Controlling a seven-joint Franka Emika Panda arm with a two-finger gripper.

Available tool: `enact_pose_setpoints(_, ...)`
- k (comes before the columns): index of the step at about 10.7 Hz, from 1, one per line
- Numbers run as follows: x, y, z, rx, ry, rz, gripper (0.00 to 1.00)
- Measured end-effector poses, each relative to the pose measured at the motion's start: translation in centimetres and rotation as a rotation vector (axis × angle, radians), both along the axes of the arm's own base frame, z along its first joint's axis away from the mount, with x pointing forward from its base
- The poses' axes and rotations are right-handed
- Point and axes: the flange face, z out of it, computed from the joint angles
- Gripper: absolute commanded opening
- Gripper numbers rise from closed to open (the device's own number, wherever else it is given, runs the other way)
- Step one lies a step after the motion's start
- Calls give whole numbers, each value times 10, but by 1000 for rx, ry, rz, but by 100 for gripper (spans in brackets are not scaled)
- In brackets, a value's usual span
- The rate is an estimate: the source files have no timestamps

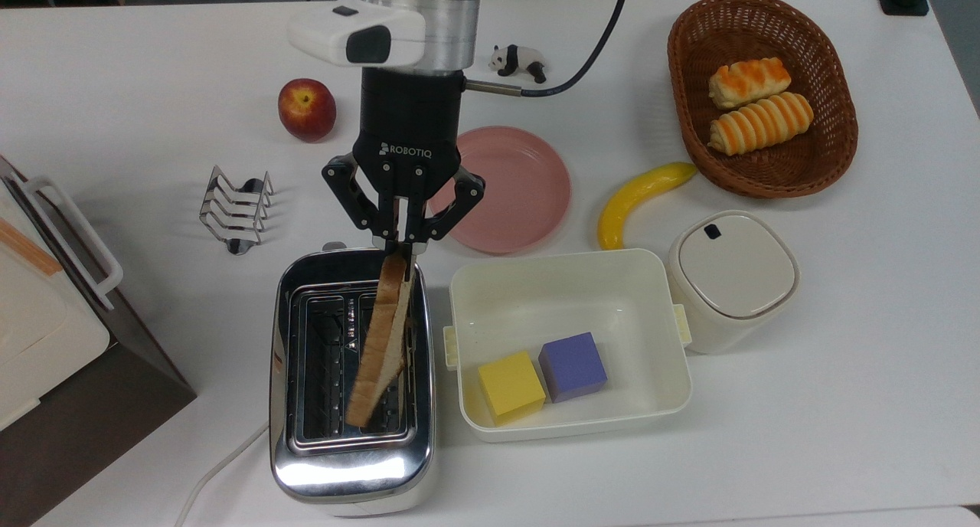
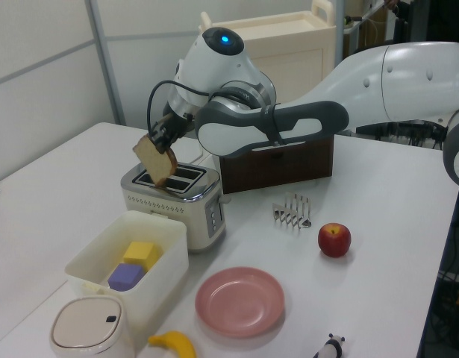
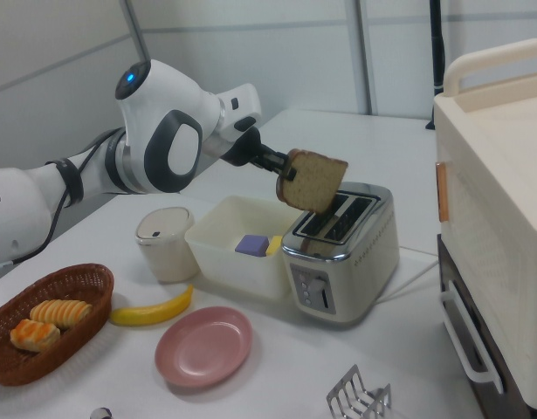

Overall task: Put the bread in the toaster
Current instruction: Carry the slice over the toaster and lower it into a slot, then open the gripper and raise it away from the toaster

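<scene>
The bread [image 1: 380,343], a tan slice with a brown crust, hangs on edge from my gripper [image 1: 400,245], which is shut on its top corner. It is tilted over the toaster [image 1: 348,466], above the slot on the top view's right, with its lower corner near the slot's mouth. The left view shows the bread [image 2: 156,159] just above the chrome toaster [image 2: 177,205], held by the gripper [image 2: 166,137]. In the right view the bread [image 3: 313,181] slants over the toaster [image 3: 342,253], with the gripper [image 3: 285,171] at its upper edge.
A white tub [image 1: 566,256] with a yellow and a purple cube stands right of the toaster in the top view. Behind are a pink plate [image 1: 498,188], a toast rack [image 1: 236,209] and an apple [image 1: 306,109]. A banana [image 1: 639,198], a lidded canister [image 1: 731,278] and a basket [image 1: 838,129] lie further right. A brown cabinet [image 1: 76,404] is at the left.
</scene>
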Motion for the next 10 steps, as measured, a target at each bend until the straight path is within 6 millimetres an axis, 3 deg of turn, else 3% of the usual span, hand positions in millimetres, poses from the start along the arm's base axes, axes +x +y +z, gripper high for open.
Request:
enact_pose_setpoints(3,-5,-6,-18,-66,153,46,0)
enact_pose_setpoints(5,-8,-3,-18,-66,193,66,0)
enact_pose_setpoints(6,-9,-1,-17,-54,212,81,33)
enact_pose_setpoints(7,-10,-1,-18,-48,228,99,59)
enact_pose_setpoints(10,-12,-4,-26,-26,274,98,63)
